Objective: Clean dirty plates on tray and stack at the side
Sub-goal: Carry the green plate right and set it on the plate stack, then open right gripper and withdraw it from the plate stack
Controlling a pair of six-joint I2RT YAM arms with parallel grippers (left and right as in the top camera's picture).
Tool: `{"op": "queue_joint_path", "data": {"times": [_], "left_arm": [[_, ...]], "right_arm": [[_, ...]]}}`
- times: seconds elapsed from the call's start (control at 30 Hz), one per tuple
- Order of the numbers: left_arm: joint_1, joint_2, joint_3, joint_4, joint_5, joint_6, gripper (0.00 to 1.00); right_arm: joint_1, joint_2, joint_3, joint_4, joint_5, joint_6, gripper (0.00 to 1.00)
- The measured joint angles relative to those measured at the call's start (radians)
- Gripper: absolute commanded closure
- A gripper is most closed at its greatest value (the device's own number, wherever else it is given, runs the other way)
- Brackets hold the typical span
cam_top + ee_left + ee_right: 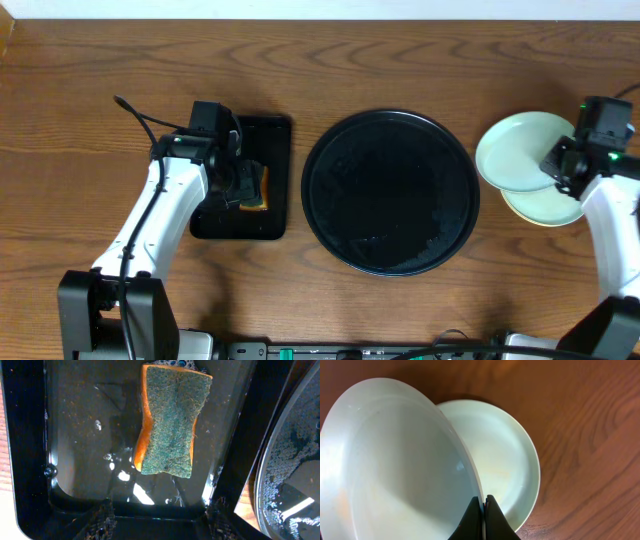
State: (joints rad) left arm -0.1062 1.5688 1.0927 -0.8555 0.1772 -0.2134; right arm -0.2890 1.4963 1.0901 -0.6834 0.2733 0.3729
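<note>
My right gripper [562, 166] [483, 508] is shut on the rim of a pale mint-blue plate [518, 150] [395, 460]. It holds the plate tilted, partly over another pale plate [548, 208] [507, 460] that lies on the wood table right of the round black tray [390, 192]. The round tray holds no plates and has water beads on it. No third plate shows separately. My left gripper [243, 188] [161, 522] is open and empty above the small rectangular tray, just short of the sponge.
An orange sponge with a green scrub face [170, 420] [260, 188] lies in the wet rectangular black tray [232, 222] [75, 460] left of the round tray. The round tray's rim [295, 460] shows at the right edge of the left wrist view.
</note>
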Motion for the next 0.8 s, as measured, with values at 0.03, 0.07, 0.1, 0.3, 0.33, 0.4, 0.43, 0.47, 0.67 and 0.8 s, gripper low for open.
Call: {"op": "queue_joint_path", "data": {"times": [0.03, 0.07, 0.1, 0.3, 0.33, 0.4, 0.43, 0.47, 0.67, 0.8], "left_arm": [[0.000, 0.000, 0.000, 0.000, 0.000, 0.000, 0.38], [0.000, 0.000, 0.000, 0.000, 0.000, 0.000, 0.38], [0.000, 0.000, 0.000, 0.000, 0.000, 0.000, 0.38], [0.000, 0.000, 0.000, 0.000, 0.000, 0.000, 0.38], [0.000, 0.000, 0.000, 0.000, 0.000, 0.000, 0.38], [0.000, 0.000, 0.000, 0.000, 0.000, 0.000, 0.38], [0.000, 0.000, 0.000, 0.000, 0.000, 0.000, 0.38], [0.000, 0.000, 0.000, 0.000, 0.000, 0.000, 0.38], [0.000, 0.000, 0.000, 0.017, -0.001, 0.000, 0.36], [0.000, 0.000, 0.004, 0.026, -0.001, 0.010, 0.30]], "right_arm": [[-0.023, 0.013, 0.000, 0.000, -0.018, 0.003, 0.99], [-0.043, 0.024, 0.000, 0.000, -0.031, 0.005, 0.99], [-0.061, 0.035, 0.000, -0.001, -0.039, 0.007, 0.99], [-0.131, 0.061, 0.000, 0.003, -0.081, 0.018, 0.71], [-0.136, 0.061, 0.000, 0.007, -0.085, 0.024, 0.60], [-0.146, 0.061, 0.000, 0.008, -0.101, 0.022, 0.57], [-0.148, 0.061, 0.000, 0.008, -0.117, 0.021, 0.56], [-0.148, 0.061, 0.000, 0.008, -0.134, 0.019, 0.55], [-0.127, 0.061, 0.000, 0.011, -0.351, -0.103, 0.43], [-0.045, 0.061, 0.000, 0.004, -0.451, -0.197, 0.18]]}}
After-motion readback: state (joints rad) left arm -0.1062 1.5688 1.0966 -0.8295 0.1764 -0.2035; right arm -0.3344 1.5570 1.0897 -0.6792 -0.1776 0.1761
